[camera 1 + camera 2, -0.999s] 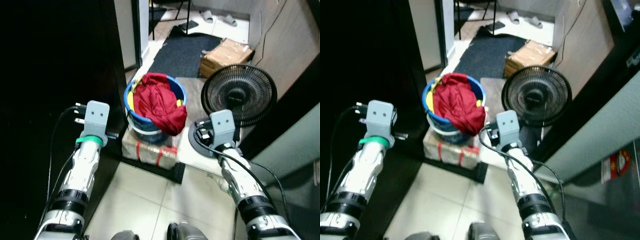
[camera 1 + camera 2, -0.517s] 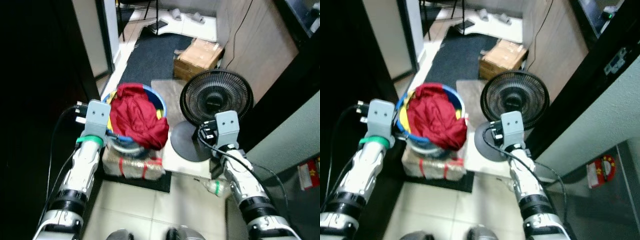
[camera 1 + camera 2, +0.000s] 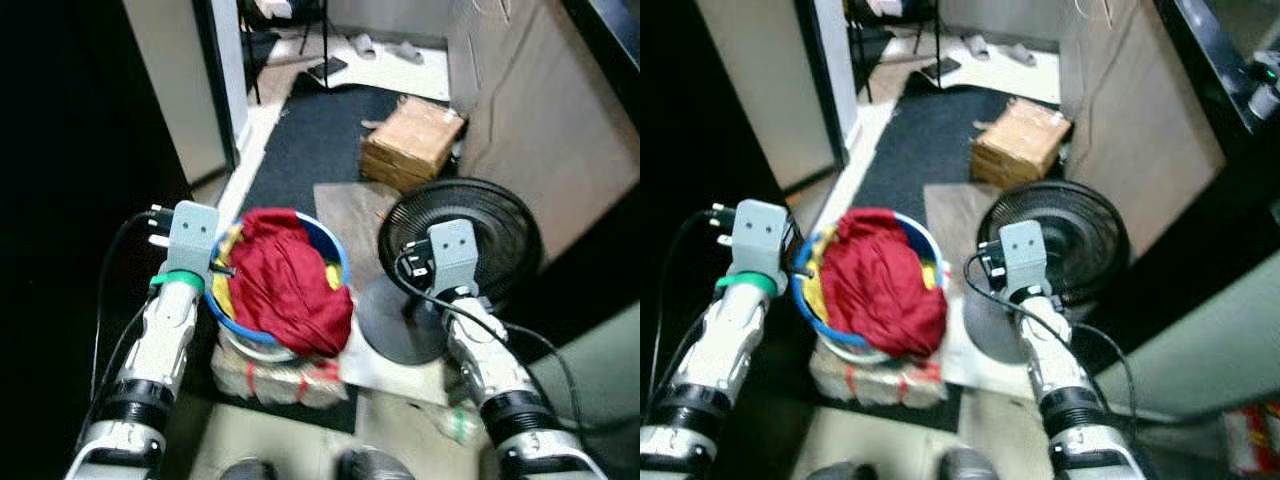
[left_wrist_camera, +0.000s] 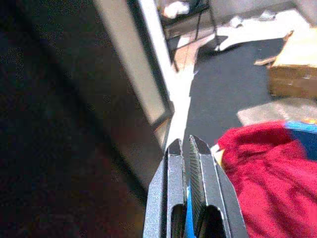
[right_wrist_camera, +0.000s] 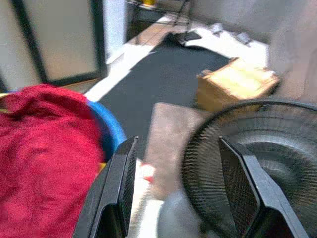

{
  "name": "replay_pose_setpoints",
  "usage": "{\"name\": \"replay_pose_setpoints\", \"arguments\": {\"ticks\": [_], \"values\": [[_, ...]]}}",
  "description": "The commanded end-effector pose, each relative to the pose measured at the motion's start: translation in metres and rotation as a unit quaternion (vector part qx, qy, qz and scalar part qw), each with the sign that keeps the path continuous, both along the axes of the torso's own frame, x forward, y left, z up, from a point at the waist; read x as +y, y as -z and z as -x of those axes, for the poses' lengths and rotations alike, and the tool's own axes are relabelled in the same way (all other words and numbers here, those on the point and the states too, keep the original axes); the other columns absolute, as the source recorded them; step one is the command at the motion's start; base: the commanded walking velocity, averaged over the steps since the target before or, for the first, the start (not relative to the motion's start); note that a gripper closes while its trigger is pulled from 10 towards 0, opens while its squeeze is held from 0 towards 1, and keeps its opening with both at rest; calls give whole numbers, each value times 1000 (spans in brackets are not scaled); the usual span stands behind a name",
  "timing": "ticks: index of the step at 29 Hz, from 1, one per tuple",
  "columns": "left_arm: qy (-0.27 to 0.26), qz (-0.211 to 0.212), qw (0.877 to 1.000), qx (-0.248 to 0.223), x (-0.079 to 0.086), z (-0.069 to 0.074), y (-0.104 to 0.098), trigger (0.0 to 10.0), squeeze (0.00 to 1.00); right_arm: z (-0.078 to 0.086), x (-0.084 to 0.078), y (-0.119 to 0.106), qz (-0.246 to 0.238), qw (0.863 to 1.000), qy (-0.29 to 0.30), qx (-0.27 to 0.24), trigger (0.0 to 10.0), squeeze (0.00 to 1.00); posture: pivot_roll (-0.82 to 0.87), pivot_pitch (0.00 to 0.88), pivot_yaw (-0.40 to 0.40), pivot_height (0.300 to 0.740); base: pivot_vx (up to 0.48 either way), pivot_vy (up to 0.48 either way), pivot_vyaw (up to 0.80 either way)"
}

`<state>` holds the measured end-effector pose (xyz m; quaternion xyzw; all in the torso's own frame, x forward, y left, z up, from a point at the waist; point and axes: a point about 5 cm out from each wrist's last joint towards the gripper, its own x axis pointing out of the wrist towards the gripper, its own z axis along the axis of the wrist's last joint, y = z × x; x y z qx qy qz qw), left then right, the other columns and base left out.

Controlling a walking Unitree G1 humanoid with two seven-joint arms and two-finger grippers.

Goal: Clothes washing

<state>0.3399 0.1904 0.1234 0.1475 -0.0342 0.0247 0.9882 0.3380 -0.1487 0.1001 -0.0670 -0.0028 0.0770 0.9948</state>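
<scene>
A blue basin [image 3: 333, 255] heaped with red clothes [image 3: 285, 285] stands on a wrapped package [image 3: 270, 375] on the floor just ahead of me. My left gripper [image 4: 186, 144] is shut and hangs beside the basin's left rim, with the red clothes [image 4: 267, 168] just to its right. A thin blue sliver shows in the gap low between its fingers. My right gripper [image 5: 178, 142] is open with nothing between its fingers. It hovers between the basin [image 5: 111, 131] and a black fan [image 5: 252, 148].
The black floor fan [image 3: 470, 235] leans close on the right. Behind it sit a cardboard box [image 3: 412, 145] and a dark mat [image 3: 320, 130], with slippers [image 3: 385, 48] farther off. A door frame [image 3: 215, 80] and dark wall close off the left. A plastic bottle [image 3: 457, 422] lies by my right arm.
The whole view has shifted as I moved: the basin and the fan now sit lower and closer. Both arms hold the same pose, left fingers shut, right fingers open.
</scene>
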Motion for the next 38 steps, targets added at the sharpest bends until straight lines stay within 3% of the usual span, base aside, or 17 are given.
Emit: {"name": "replay_pose_setpoints", "arguments": {"ticks": [1, 38], "values": [[-1, 3, 1000, 14, 0, 2, 7, 10000, 0, 4, -3, 7, 2, 1000, 2, 14, 10000, 0, -57, 86, 36, 740, 349, 0, 0], [-10, -3, 1000, 28, 2, 3, 14, 10000, 0, 2, -3, 6, -3, 1000, 1, 10, 10000, 0, -60, 68, 33, 730, 9, 0, 0]]}}
